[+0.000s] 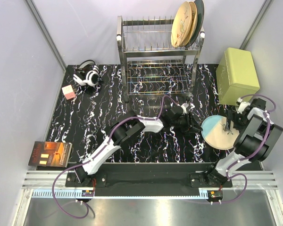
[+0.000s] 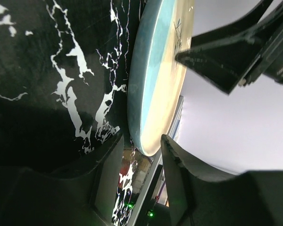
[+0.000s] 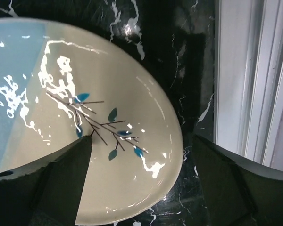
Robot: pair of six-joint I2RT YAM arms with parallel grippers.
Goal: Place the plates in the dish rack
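Top external view, your inventory:

- Dish rack (image 1: 158, 52): stands at the far side of the table (image 1: 108, 110). Its upper tier holds three plates on edge at the right end: two orange plates (image 1: 181, 26) and, behind them, a teal plate (image 1: 198, 16).
- Cream plate (image 1: 216, 135), pale blue on one side: lies flat on the table at the right, in front of the rack and near your right arm.
- Left pincer (image 1: 194, 123): reached across to the cream plate's left rim. In the left wrist view the rim (image 2: 151, 94) sits at the mouth of the pincer (image 2: 141, 141), jaws partly apart. They are not clamped on it.
- Right pincer (image 1: 231, 125): hangs over the plate's right side. In the right wrist view it (image 3: 142, 141) is released, jaws wide apart, with one finger (image 3: 61, 183) above the cream plate (image 3: 132, 94) and the other past its rim, over the table.
- Green box (image 1: 237, 75): right of the rack.
- Headphones (image 1: 87, 75) and pink block (image 1: 69, 92): far left.
- Book (image 1: 50, 154): near left edge.
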